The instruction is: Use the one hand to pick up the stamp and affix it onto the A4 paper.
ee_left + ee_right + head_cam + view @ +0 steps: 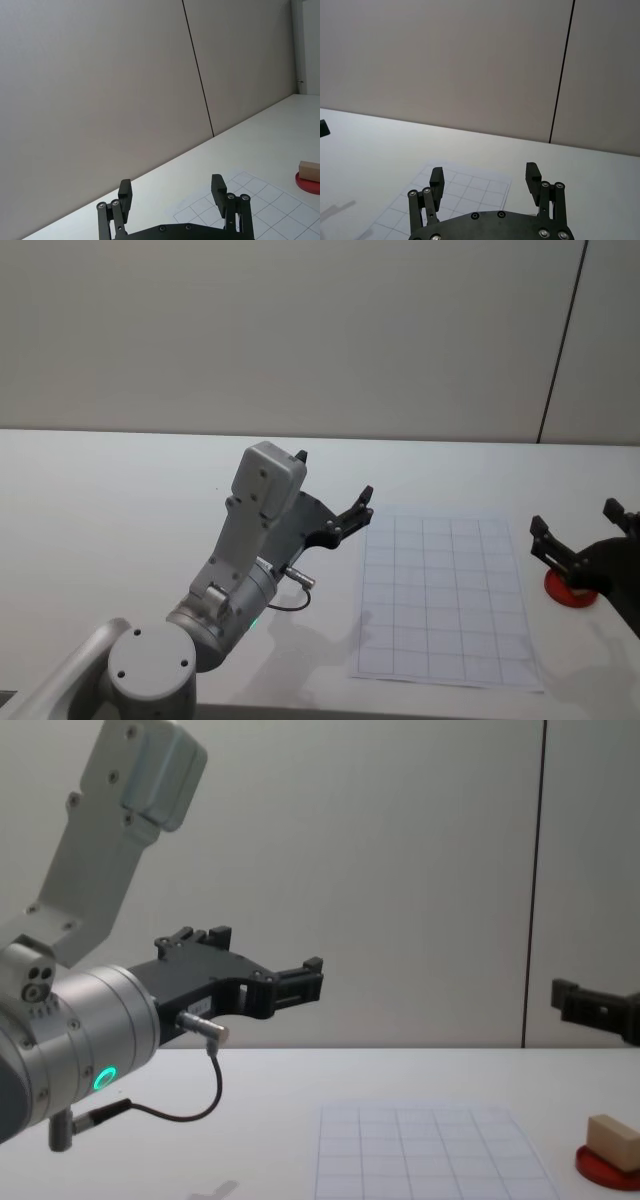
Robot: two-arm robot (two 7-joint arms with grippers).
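The left gripper, its 2 fingers spread wide and holding nothing, hangs in the air above the white table, just off the far left corner of the gridded sheet of paper. The paper lies flat near the table's front edge. Just off the paper's right edge, the small wooden stamp sits on a round red disc. The right gripper, also open and empty, hovers above the stamp, right of the paper.
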